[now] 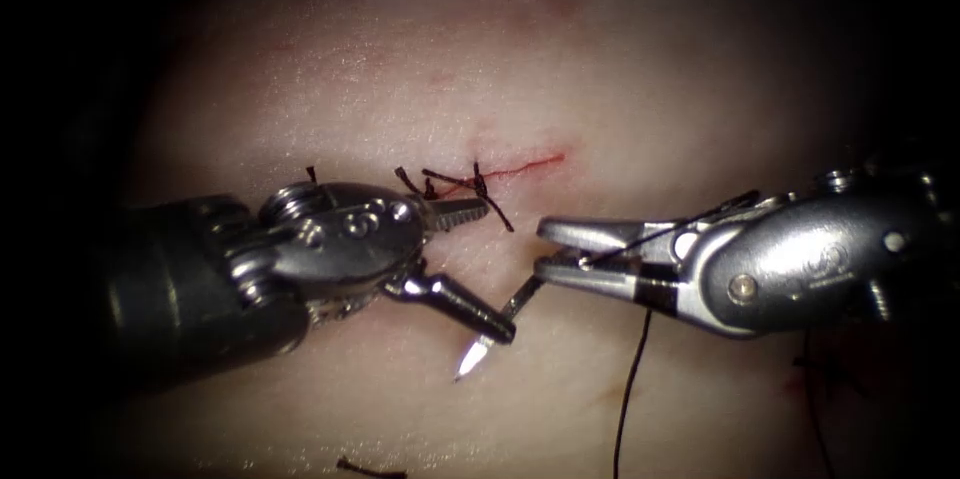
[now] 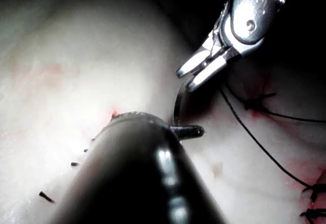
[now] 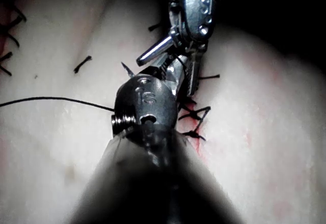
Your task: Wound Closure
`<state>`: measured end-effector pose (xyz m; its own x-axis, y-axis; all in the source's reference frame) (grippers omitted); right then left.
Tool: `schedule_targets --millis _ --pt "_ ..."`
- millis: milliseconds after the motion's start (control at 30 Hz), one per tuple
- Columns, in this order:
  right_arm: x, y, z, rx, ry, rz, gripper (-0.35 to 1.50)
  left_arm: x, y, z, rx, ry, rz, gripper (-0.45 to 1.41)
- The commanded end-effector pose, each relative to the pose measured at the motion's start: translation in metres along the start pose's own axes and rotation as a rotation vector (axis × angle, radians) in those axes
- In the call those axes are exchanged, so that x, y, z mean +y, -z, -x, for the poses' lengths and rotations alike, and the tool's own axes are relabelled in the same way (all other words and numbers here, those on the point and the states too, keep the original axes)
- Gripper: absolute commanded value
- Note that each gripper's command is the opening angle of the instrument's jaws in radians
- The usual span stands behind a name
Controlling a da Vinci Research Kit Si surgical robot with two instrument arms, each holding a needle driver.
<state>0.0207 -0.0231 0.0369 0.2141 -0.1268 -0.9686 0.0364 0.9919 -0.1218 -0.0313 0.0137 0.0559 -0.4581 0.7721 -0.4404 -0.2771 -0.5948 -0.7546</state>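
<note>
The tissue [image 1: 620, 69] has a short red cut [image 1: 525, 165] with dark stitches [image 1: 450, 184] at its left end. My right tool [image 1: 542, 249] comes in from the right, shut on the curved needle [image 1: 490, 339] near its tail end. The needle's bright tip [image 1: 467, 367] points down and left, free of the tissue, below the cut. My left tool [image 1: 497, 269] is open wide, its lower jaw crossing the needle's shaft, its upper jaw by the stitches. Thread [image 1: 632, 379] hangs from the right tool. The left wrist view has the right tool [image 2: 186, 80] holding the needle [image 2: 177, 107].
Cut thread ends [image 1: 365, 467] lie on the tissue near the front edge. Earlier stitches [image 2: 260, 102] and trailing thread [image 2: 254, 137] appear in the left wrist view. In the right wrist view, thread [image 3: 51, 100] runs across the tissue and stitches [image 3: 196, 114] lie beside the left tool [image 3: 193, 10].
</note>
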Motion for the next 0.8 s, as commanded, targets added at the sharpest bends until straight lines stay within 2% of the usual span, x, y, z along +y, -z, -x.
schedule_targets --millis 33,367,700,800 --pt "-0.0006 -0.0008 0.0004 0.003 -0.001 0.000 -0.35 -0.0003 -0.0007 -0.0003 0.002 -0.001 0.004 0.90" --pt "-0.0008 -0.0005 -0.0001 0.024 0.001 0.009 -0.35 -0.0002 -0.0009 -0.0001 -0.041 0.034 0.108 0.86" --pt "-0.0010 -0.0007 -0.0013 0.051 0.008 0.016 -0.35 -0.0004 -0.0018 0.0006 -0.035 0.061 0.131 0.86" --pt "-0.0011 -0.0006 -0.0014 0.054 0.015 0.018 -0.35 -0.0006 -0.0019 0.0006 -0.033 0.075 0.133 0.81"
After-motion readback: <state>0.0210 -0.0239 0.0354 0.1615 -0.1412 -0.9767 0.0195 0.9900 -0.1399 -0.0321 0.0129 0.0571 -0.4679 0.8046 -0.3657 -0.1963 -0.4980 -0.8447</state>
